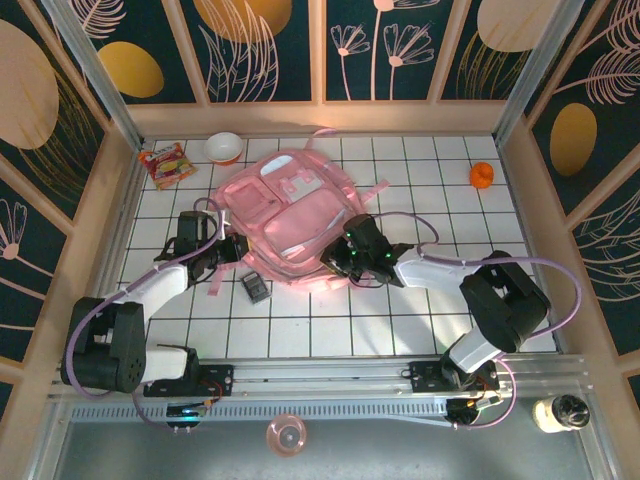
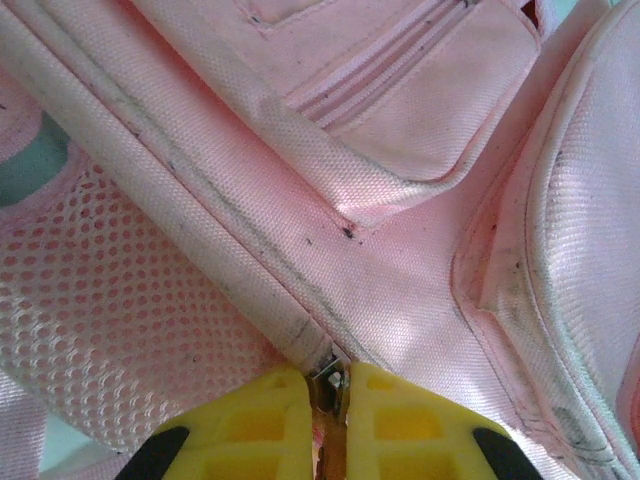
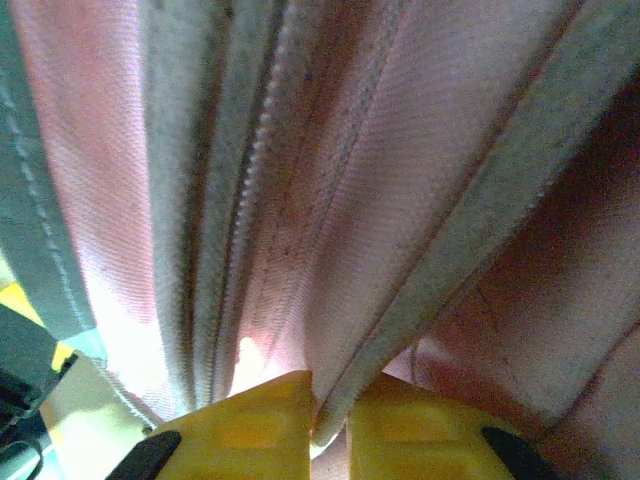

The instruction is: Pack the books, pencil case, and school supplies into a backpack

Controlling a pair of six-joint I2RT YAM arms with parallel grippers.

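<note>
The pink backpack (image 1: 290,205) lies flat in the middle of the table. At its left side my left gripper (image 1: 228,250) is shut; the left wrist view shows the yellow fingers (image 2: 250,430) pinching a small metal zipper pull (image 2: 331,378) at the end of a seam, next to a mesh pocket (image 2: 110,310). My right gripper (image 1: 338,258) is at the backpack's near right edge, its yellow fingers (image 3: 255,425) closing on a piped fabric edge (image 3: 420,300) beside a zipper line (image 3: 250,190). The dark grey calculator-like school supplies (image 1: 256,288) lie on the table just in front of the backpack. The books and pencil case are out of view.
A red-and-yellow snack packet (image 1: 165,163) and a white bowl (image 1: 224,147) sit at the back left. A small orange thing (image 1: 482,175) lies at the back right. Wooden walls ring the tiled table (image 1: 400,320). A loose pink strap (image 1: 215,282) trails by the left arm.
</note>
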